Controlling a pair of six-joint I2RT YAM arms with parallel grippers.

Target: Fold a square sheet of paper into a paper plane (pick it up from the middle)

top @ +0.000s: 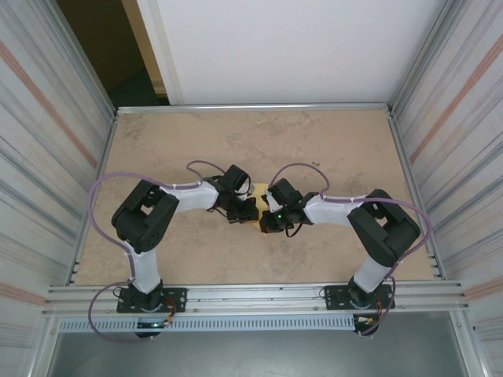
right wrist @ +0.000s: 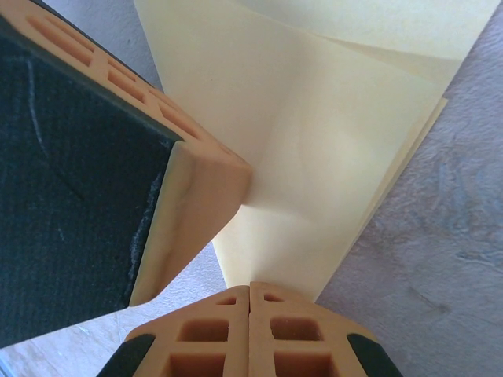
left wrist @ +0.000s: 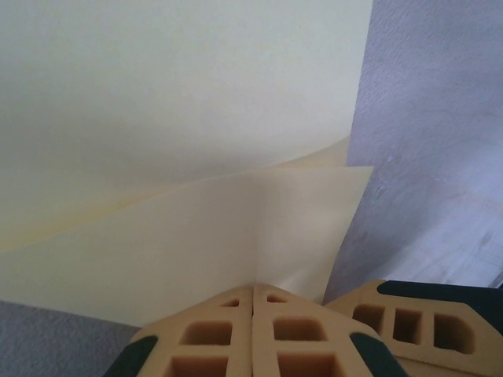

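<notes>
pale-yellow square sheet of paper (left wrist: pixel 157 118), folded over itself, is pinched tight at the middle of the table (top: pixel 330 141) by left gripper (left wrist: pixel 252 294) and right gripper (right wrist: pixel 250 290).

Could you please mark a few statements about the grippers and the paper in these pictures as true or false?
1. The left gripper is shut on the square sheet of paper. True.
2. The right gripper hangs open, well away from the paper. False: it is shut on the paper, close beside the left gripper.
3. The paper lies as one flat, unfolded layer. False: it is folded, with layers overlapping.
4. Both grippers meet near the middle of the table. True.
</notes>
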